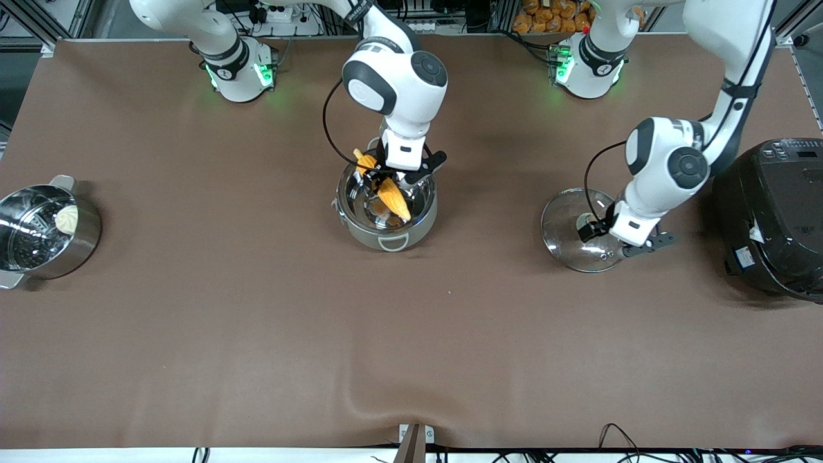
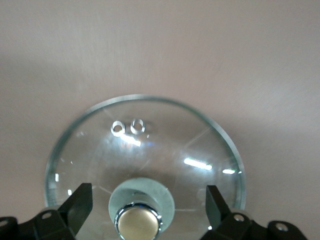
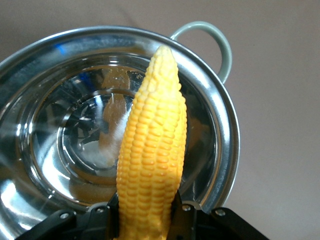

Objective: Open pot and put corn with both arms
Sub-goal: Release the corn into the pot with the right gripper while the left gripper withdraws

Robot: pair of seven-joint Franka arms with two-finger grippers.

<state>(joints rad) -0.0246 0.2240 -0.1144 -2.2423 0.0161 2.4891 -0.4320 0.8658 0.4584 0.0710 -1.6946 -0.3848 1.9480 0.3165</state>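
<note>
The pot stands open mid-table, its shiny inside bare. My right gripper is shut on the yellow corn and holds it slanted over the pot's mouth, tip pointing down; the cob fills the right wrist view. The clear glass lid lies flat on the table toward the left arm's end, beside the rice cooker. My left gripper is open just above it, fingers on either side of the copper knob without touching it.
A big black rice cooker stands at the left arm's end. A steel steamer pot with a white bun stands at the right arm's end. The brown cloth has a wrinkle near the front edge.
</note>
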